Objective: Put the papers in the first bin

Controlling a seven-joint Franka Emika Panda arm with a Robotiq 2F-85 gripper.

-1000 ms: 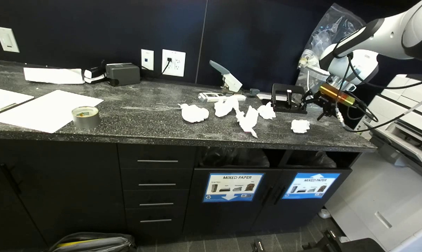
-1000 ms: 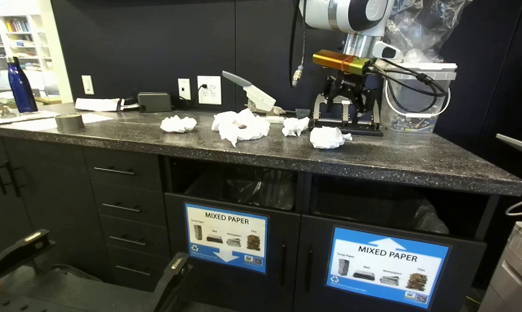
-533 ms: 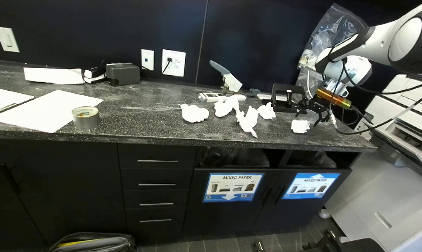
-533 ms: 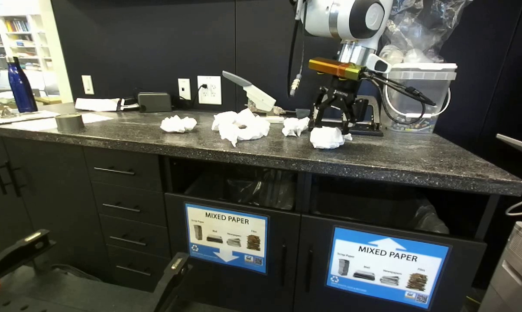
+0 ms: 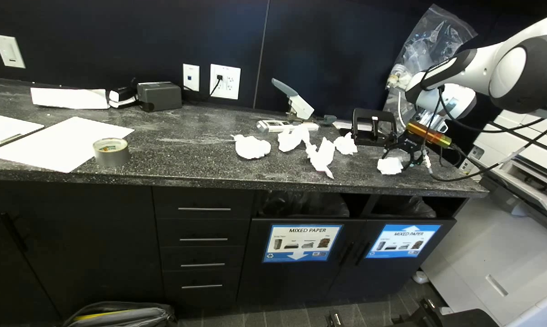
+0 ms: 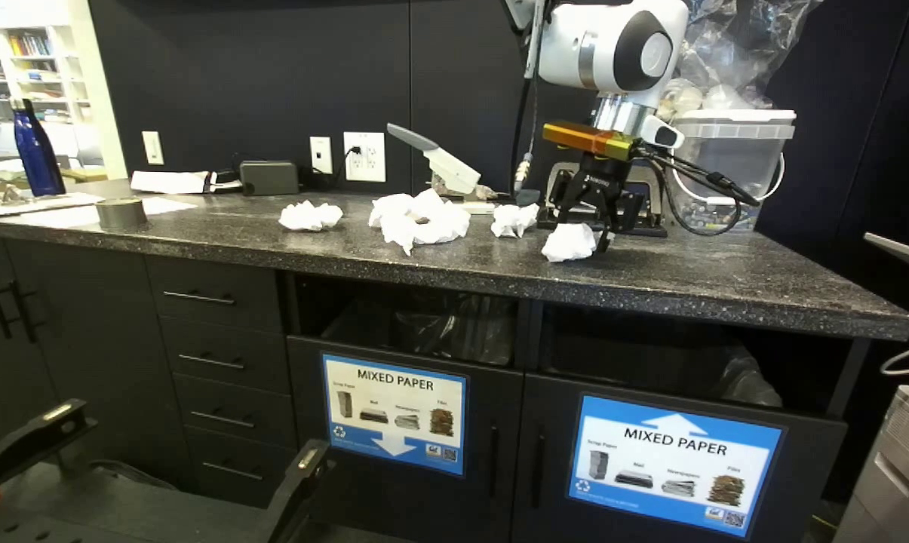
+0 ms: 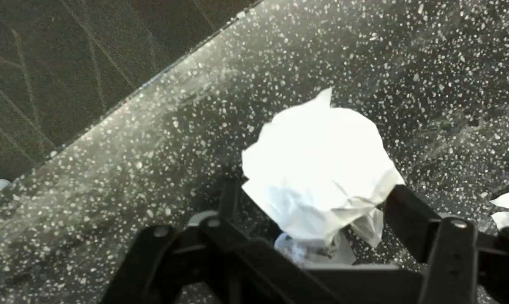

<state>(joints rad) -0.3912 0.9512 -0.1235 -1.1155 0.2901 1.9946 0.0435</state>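
One crumpled paper wad (image 7: pixel 317 147) lies on the dark speckled counter between the fingers of my gripper (image 7: pixel 313 192). The jaws stand wide: in the wrist view the right finger (image 7: pixel 410 219) meets the wad's edge, while a narrow gap shows beside the left one. In both exterior views the gripper (image 6: pixel 583 232) reaches down to the counter at this wad (image 5: pixel 390 166). The other papers sit further along: a wad (image 6: pixel 311 216), a clump of wads (image 6: pixel 431 215) and a wad (image 6: pixel 514 220). Below the counter is the first bin's dark slot (image 6: pixel 650 351), over a mostly blue sign (image 6: pixel 677 467).
A black hole punch (image 5: pixel 374 111) stands just behind the gripper, and a lidded bucket (image 6: pixel 726 162) beside it. A stapler (image 5: pixel 300 106) lies behind the wads. Left of the first bin is a similar slot (image 6: pixel 424 324). The counter's front edge (image 7: pixel 123 101) runs near the wad.
My gripper has come down and forward from in front of the hole punch to the nearest wad. That wad has tilted slightly; the other wads stay put.
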